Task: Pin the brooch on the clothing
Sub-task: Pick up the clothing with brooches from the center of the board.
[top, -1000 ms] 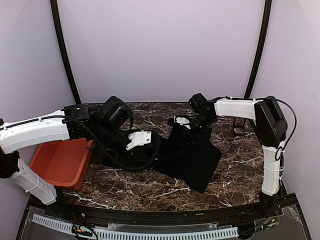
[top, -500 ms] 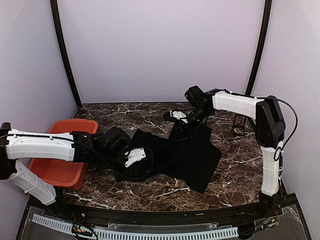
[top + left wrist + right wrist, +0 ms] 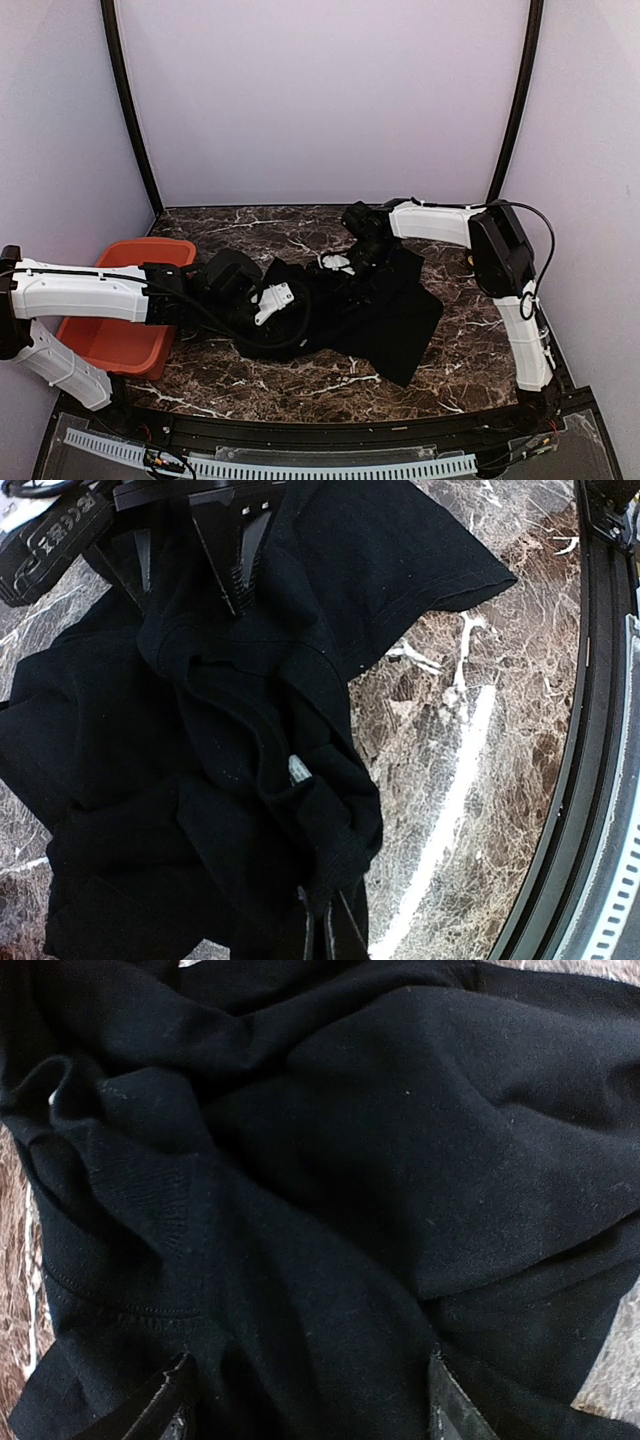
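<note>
Black clothing (image 3: 200, 740), pinched in left hand (image 3: 322, 912)

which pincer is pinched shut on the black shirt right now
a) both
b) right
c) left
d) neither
c: in the left wrist view the left pincer is closed with a bunch of the black shirt nipped at its tips, while the right pincer stands wide open over the cloth.
</note>
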Controlling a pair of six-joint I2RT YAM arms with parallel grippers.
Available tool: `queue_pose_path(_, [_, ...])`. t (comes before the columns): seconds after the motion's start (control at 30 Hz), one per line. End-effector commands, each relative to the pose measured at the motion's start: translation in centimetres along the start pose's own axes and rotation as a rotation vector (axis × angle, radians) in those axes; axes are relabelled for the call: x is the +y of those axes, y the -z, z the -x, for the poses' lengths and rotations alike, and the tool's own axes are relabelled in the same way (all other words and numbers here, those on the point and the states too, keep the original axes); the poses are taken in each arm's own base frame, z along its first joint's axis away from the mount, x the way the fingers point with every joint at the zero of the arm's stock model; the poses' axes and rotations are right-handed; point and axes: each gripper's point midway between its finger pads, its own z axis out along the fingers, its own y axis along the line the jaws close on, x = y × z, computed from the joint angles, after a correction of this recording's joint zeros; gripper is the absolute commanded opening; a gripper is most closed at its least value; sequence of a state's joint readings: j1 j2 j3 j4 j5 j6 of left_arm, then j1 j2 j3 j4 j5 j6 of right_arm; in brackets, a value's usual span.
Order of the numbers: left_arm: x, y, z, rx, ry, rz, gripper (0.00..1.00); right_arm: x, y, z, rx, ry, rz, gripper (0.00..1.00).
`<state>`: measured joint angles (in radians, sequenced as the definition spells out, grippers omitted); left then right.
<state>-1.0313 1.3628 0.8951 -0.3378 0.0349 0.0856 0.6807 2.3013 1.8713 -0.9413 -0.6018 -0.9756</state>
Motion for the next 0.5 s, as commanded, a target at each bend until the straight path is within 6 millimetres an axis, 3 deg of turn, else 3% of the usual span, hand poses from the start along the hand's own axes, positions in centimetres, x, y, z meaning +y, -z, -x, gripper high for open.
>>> queue_pose_path(0.0, [0.2, 0.6, 0.3, -0.017, 0.007, 0.022, 0.02, 0.4, 0.3, 0.3, -0.006, 0.013, 0.022, 0.7])
queue_pose_path(0.07, [0.5, 0.7, 0.4, -0.014, 0.008, 0.038, 0.02, 0.3, 0.3, 0.3, -0.008, 0.006, 0.023, 0.52])
queue_pose_path(0.17, [1.4, 1.1, 0.4, -0.015, 0.013, 0.089, 0.02, -0.2, 0.9, 0.6, -0.012, 0.004, 0.004, 0.01])
queue_pose_path(0.33, [4.5, 2.7, 0.9, -0.022, 0.021, 0.274, 0.01, -1.3, 4.1, 1.7, -0.025, -0.009, -0.107, 0.0])
queue_pose_path(0.47, [8.1, 5.8, 2.6, -0.078, -0.004, 0.491, 0.01, -2.7, 10.3, 4.0, -0.102, -0.04, -0.289, 0.0])
